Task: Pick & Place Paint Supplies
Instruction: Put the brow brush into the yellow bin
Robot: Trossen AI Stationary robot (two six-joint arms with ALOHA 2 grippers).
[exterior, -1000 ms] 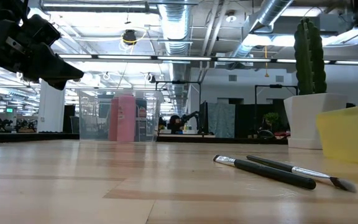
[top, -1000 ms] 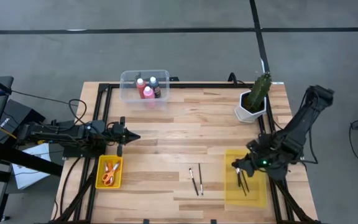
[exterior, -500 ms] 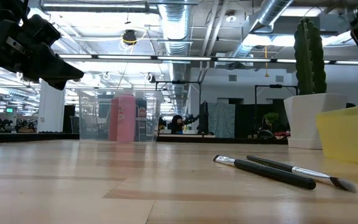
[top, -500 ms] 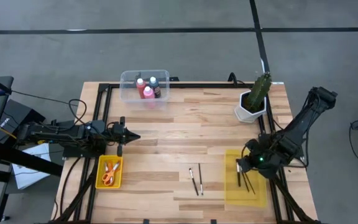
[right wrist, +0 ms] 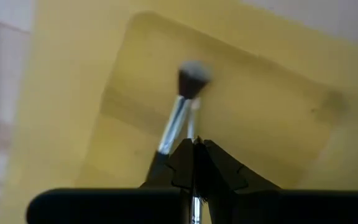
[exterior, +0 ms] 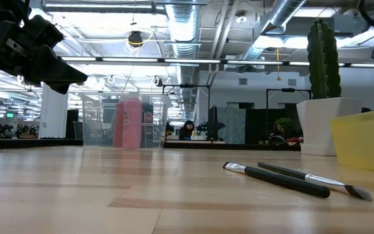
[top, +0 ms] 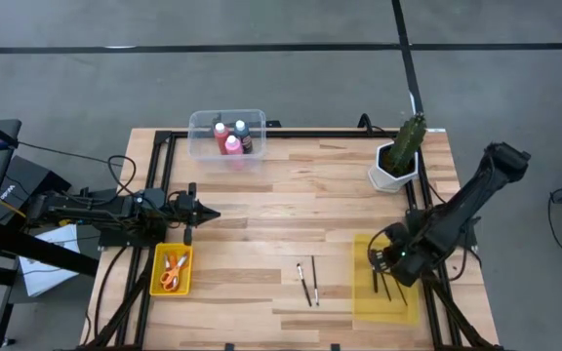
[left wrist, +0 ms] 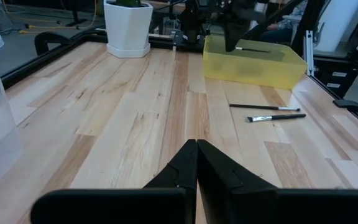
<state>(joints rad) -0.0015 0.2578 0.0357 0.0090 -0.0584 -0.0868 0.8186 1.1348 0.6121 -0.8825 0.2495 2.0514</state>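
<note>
My right gripper [top: 374, 259] hovers over the yellow tray [top: 364, 302] at the table's right near side, shut on a thin brush [right wrist: 192, 121]. Another brush with a grey bristle head [right wrist: 191, 73] lies in the tray below it, beside other brushes [top: 382, 283]. Two dark-handled brushes [top: 306, 283] lie flat on the wood left of the tray. My left gripper [top: 213, 214] waits shut above the table's left side. Red, pink and dark bottles [top: 230, 138] stand in a clear bin. Orange-handled scissors [top: 171, 271] lie in a small yellow bin. My right gripper pinches a thin brush between its two fingers; a silvery stretch [right wrist: 194, 208] shows in the gap between them. The fingers come from above, pointing down into the tray. The brush sticks out past the fingertips, lifted over the tray floor; in the left wrist view the brush [left wrist: 253, 48] lies about level.
A green plant in a white pot [top: 396, 161] stands at the far right, just beyond the tray. The clear bin [top: 203, 146] sits at the far edge. Black frame rails [top: 154, 185] run along the table's sides. Bare wood spans the middle [top: 281, 214].
My right arm has turned and come down over the yellow tray, its gripper staying shut above the brushes there. My left arm has kept still.
</note>
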